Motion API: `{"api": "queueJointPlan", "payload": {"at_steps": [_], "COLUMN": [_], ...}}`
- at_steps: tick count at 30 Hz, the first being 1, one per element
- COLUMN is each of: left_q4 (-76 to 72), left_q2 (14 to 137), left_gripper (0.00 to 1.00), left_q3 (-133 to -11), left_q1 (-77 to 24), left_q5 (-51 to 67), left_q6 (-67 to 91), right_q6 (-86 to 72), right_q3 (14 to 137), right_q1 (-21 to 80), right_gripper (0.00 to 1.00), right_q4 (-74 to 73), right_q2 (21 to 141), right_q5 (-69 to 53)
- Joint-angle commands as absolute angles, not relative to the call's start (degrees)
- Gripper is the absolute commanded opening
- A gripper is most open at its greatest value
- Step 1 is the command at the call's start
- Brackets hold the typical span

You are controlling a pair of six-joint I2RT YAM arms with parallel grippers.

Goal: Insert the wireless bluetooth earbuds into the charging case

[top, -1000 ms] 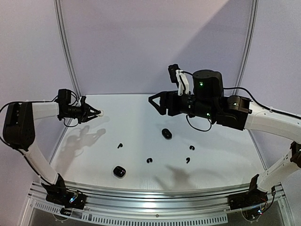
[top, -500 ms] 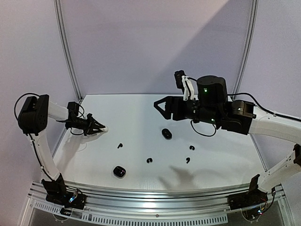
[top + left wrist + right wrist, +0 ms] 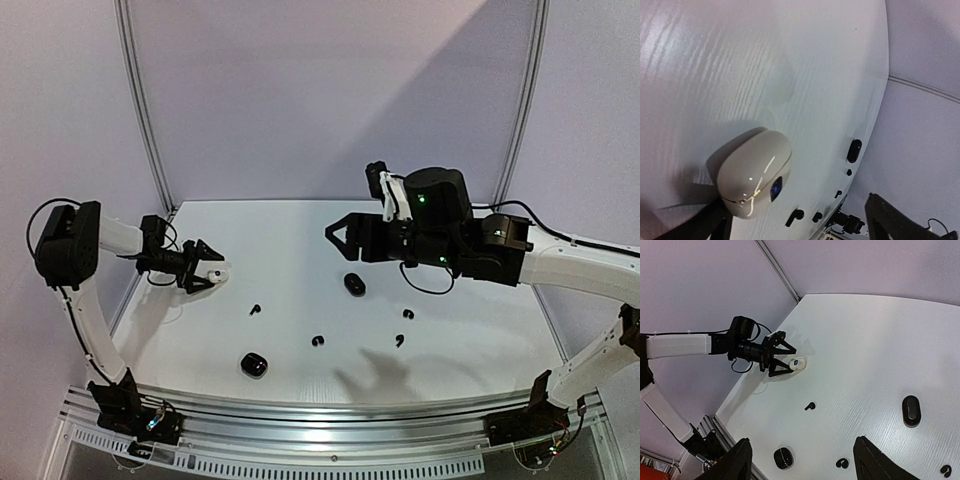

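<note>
Several tiny black earbuds lie on the white table (image 3: 290, 240): one (image 3: 255, 309) at left-centre, one (image 3: 318, 341) in front, two (image 3: 408, 314) (image 3: 400, 340) on the right. A closed white charging case (image 3: 216, 272) (image 3: 755, 172) (image 3: 799, 362) with a blue mark rests on the table at the left. My left gripper (image 3: 205, 268) (image 3: 800, 227) (image 3: 782, 359) stands open around it, fingers apart from its sides. My right gripper (image 3: 340, 235) (image 3: 805, 465) hovers open and empty above the table's middle.
A closed black oval case (image 3: 354, 284) (image 3: 910, 410) (image 3: 854, 150) lies mid-table under the right arm. A second black case (image 3: 253, 364) (image 3: 784, 458) sits near the front edge. The table's metal rail (image 3: 330, 410) runs along the front; walls close in behind.
The left arm came down to the table at the left and its jaws went from shut to wide open, letting go of the white case. The right arm shifted slightly.
</note>
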State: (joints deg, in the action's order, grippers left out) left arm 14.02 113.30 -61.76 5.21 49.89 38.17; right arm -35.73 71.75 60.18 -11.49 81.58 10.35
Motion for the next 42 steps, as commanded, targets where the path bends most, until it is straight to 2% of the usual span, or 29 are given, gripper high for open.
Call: {"api": "queueJointPlan", "payload": {"at_steps": [1,11,15,20,22,25,29,34,42], "left_q4": [23.61,41.95,47.84,39.71,35.88,34.44,36.39,34.59,33.89], "left_q2": [111.62,103.91,98.33,86.83,80.7,74.34,70.97,65.15,62.34], "left_gripper": [0.99,0.99,0.99,0.99,0.99,0.99,0.99,0.99,0.99], "left_q3": [-59.86,-67.72,-68.39,-66.78,-63.8,-60.42,-59.27,-52.57,-49.22], "left_q1": [5.92,5.98,6.06,3.47,0.42,-2.61,-2.56,-0.84,1.05], "left_q5": [43.03,30.46,27.17,33.18,28.34,24.97,21.58,24.4,25.79], "left_q6": [39.11,33.08,27.6,13.91,3.76,-4.64,-2.9,-0.2,1.58], "right_q6": [-35.23,-30.56,-23.52,-17.01,-11.92,-3.97,1.77,0.94,-10.66], "right_q3": [74.34,76.12,83.17,93.0,96.6,98.87,97.76,97.57,96.15], "right_q1": [59.47,52.63,52.62,56.77,60.22,64.9,69.63,73.27,75.19], "right_gripper": [0.71,0.76,0.75,0.74,0.8,0.97,0.99,0.99,0.99], "right_q4": [-14.25,-15.67,-20.0,-27.52,-29.92,-29.95,-27.27,-22.14,-17.97], "right_q2": [82.68,85.0,92.1,104.82,108.78,113.9,119.06,125.13,127.88], "right_q5": [11.97,2.04,-3.19,-0.7,3.19,1.51,-2.74,-5.93,5.64]}}
